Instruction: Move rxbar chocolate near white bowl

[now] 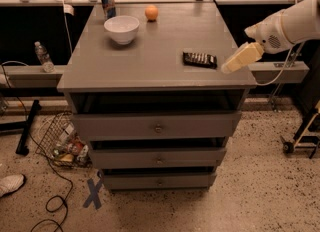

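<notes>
One view. Gripper (229,66) hangs over top's (150,66) 4 o'clock corner, just R of bar (199,59), not touching it; how wide it stands, can't tell. Bar lies flat at 3 o'clock nr R edge. Bowl (121,28) at 11, well apart; open surface between. Can (107,3) at back L corner; ball (151,12) nr back edge, 12.

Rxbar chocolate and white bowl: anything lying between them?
Only bare tabletop, in the camera view. The gripper hovers beside the rxbar chocolate, far from the white bowl.
</notes>
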`<state>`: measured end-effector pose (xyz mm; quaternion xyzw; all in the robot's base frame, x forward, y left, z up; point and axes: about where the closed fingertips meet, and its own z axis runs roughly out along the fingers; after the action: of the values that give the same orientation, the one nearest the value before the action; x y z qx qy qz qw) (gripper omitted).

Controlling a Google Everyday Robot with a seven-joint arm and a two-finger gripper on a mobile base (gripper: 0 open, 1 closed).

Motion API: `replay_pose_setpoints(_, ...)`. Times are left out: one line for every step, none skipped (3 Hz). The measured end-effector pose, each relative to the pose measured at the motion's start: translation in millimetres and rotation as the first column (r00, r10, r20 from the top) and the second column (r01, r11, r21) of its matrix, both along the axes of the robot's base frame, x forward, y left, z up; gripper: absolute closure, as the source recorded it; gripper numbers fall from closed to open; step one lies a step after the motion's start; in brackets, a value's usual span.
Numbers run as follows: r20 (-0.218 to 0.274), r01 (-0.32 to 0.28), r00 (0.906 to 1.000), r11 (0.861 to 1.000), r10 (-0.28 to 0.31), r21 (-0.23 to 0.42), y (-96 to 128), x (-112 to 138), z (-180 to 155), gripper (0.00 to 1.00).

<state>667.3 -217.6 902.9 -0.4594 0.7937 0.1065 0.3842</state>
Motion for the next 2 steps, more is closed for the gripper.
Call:
replay_pose_setpoints(0.000, 0.000, 1.0000, 1.000, 0.000, 0.000, 0, 0, 0, 0.00)
replay_pose_setpoints(0.002, -0.038, 0.9993, 0.999, 0.038, 0.014, 10, 9, -9, 0.00)
